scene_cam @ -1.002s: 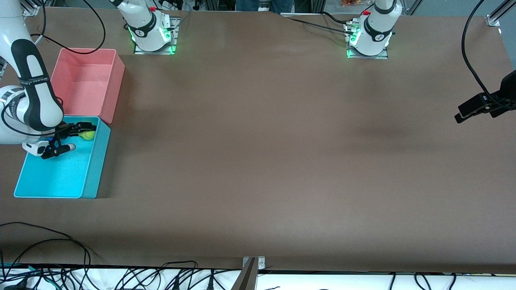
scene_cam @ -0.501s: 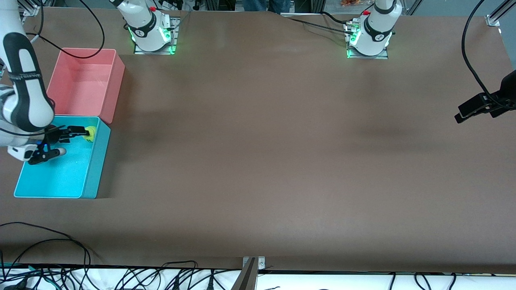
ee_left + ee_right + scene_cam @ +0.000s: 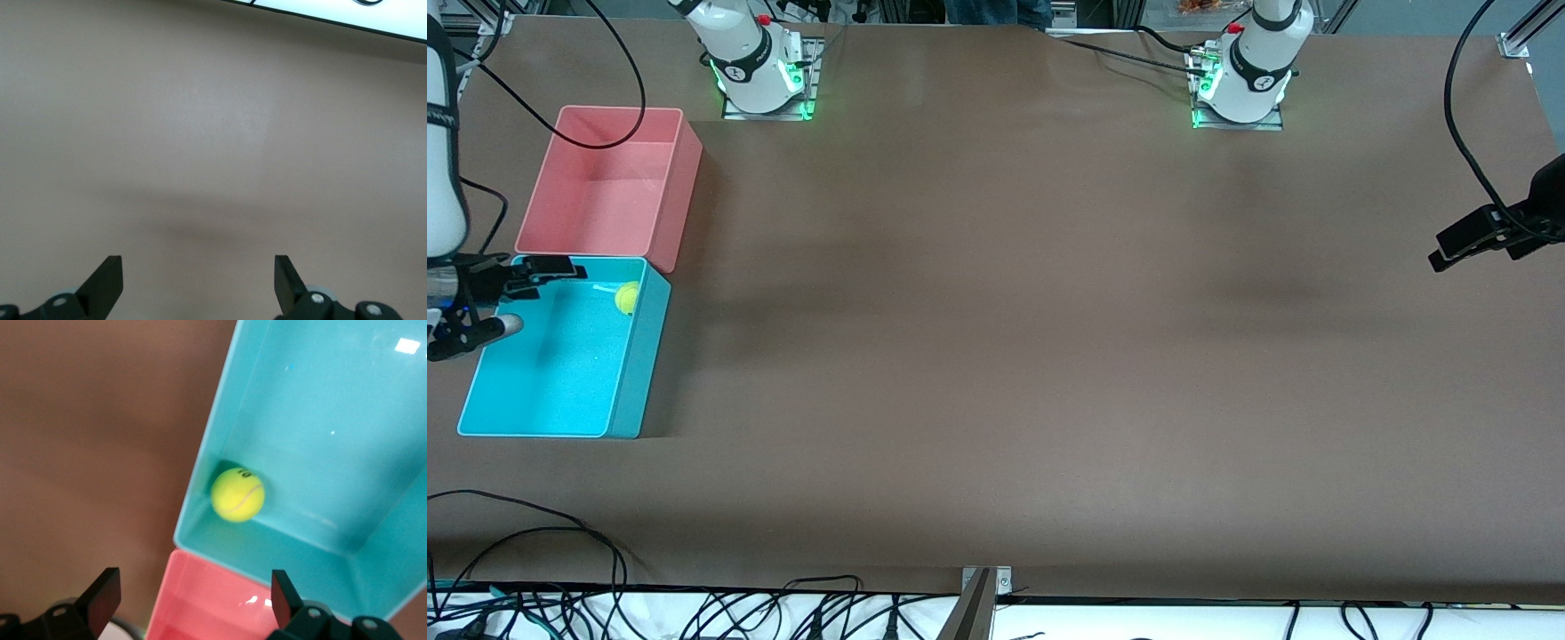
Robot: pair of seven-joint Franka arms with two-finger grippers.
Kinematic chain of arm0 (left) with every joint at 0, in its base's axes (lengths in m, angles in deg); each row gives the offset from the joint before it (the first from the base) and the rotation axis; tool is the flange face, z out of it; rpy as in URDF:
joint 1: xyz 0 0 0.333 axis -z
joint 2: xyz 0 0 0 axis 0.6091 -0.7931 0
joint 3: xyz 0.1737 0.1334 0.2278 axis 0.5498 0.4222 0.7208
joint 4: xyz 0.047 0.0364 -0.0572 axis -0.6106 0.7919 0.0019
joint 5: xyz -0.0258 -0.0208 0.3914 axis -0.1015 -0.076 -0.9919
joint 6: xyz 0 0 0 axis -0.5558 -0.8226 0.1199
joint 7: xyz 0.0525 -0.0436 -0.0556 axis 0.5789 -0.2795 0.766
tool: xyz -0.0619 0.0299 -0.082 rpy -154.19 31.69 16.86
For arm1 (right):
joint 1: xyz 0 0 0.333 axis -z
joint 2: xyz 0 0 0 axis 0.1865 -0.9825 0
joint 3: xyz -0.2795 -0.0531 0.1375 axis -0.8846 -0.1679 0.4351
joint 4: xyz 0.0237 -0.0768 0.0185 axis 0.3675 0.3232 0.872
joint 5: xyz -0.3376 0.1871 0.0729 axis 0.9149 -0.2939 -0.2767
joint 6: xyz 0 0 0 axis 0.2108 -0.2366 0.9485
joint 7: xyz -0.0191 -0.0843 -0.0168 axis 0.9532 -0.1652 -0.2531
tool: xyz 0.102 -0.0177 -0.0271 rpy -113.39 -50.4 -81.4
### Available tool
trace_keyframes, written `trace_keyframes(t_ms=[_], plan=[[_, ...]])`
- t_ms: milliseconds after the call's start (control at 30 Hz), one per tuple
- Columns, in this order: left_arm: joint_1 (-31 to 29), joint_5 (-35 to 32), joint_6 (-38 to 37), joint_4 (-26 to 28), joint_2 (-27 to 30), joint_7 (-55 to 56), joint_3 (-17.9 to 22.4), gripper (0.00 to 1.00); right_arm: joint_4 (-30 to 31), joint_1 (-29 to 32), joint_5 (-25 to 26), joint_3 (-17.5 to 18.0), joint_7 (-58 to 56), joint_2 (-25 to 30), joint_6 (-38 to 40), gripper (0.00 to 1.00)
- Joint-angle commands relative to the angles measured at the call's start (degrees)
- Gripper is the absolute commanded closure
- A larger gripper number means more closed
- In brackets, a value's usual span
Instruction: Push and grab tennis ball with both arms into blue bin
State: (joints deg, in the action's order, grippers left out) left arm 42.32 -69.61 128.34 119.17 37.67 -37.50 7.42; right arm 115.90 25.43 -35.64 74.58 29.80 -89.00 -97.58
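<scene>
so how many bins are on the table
2. The blue bin sits at the right arm's end of the table, with the tennis ball in its corner. The pink bin stands right beside it, farther from the front camera. None looks hidden.

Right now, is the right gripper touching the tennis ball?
Apart. The front view shows the open right gripper at the blue bin's edge, bare bin floor separating it from the tennis ball.

A wide brown table [image 3: 1049, 356] was lit evenly from above, with soft shadows cast across its surface. Tangled black cables [image 3: 694, 613] were seen on a white surface along the table edge nearest the front camera. Aluminium framing [image 3: 1525, 36] was visible at the corner toward the left arm's end.
</scene>
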Motion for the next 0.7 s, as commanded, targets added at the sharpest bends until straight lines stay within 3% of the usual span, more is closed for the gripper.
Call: trace_keyframes(t_ms=[0, 501, 668], plan=[[0.3, 0.6, -0.2, -1.0, -0.4, -1.3, 0.1, 0.0, -6.4, -4.1, 3.0, -0.1, 8.0, 0.2, 7.8, 0.0], [1.0, 0.5, -0.3, -0.6, -0.9, -9.7, -0.6, 0.0, -6.5, -15.5, 8.0, -0.1, 21.0, 8.4, 8.7, 0.0], [1.1, -4.0, -0.6, -0.5, -0.8, -13.2, -1.5, 0.0, -5.2, -15.8, 7.4, 1.3, 21.2, 11.8, 7.9, 0.0]])
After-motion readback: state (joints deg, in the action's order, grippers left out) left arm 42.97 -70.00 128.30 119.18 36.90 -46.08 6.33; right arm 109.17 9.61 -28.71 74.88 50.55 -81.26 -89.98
